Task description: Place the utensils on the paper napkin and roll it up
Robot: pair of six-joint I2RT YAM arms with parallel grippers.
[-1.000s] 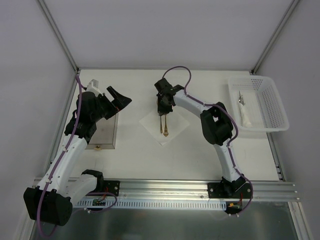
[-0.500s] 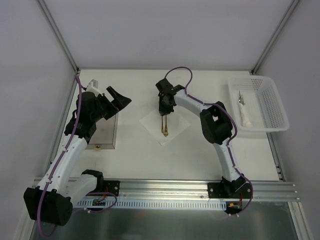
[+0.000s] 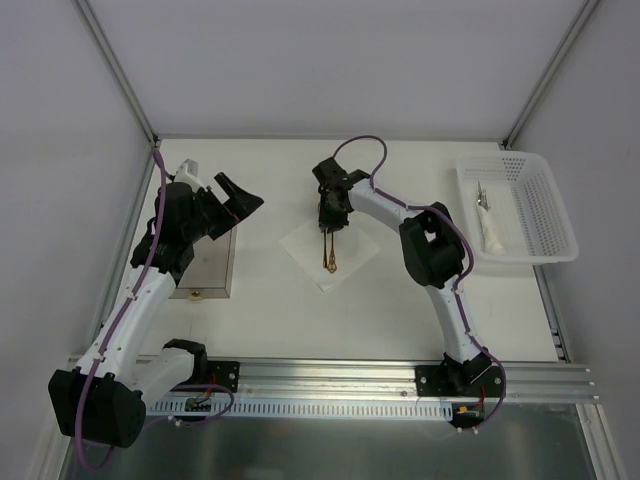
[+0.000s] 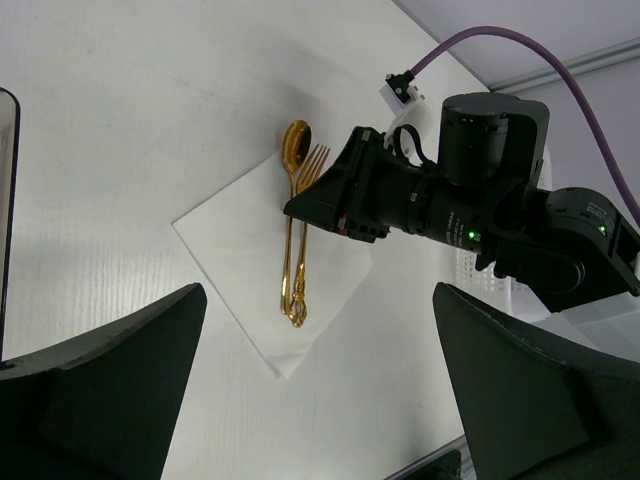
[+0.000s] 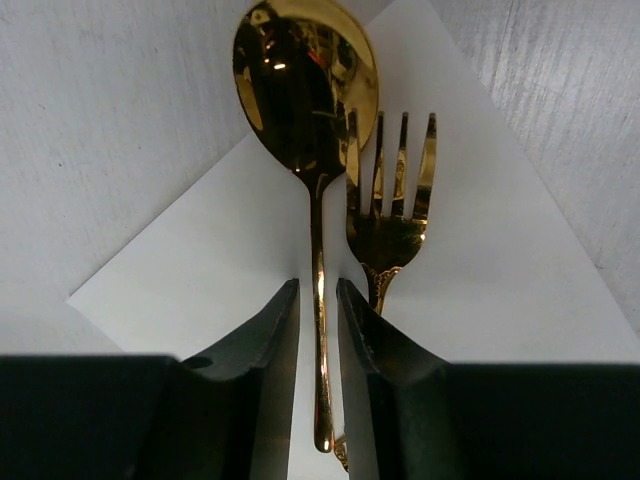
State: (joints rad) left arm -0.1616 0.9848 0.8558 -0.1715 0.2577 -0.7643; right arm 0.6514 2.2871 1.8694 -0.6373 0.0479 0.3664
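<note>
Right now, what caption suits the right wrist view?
Right gripper straddles the gold spoon, fork alongside, on the white napkin.

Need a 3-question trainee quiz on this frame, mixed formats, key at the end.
1. True or false: the left gripper holds the fork.
2. Which handle runs between the fingers of the right gripper? A) spoon B) fork C) neither
3. Fill in: the spoon's ____ overhangs the edge of the paper napkin.
Key: 1 false, it is open and empty, off to the side of the napkin; 2 A; 3 bowl.
</note>
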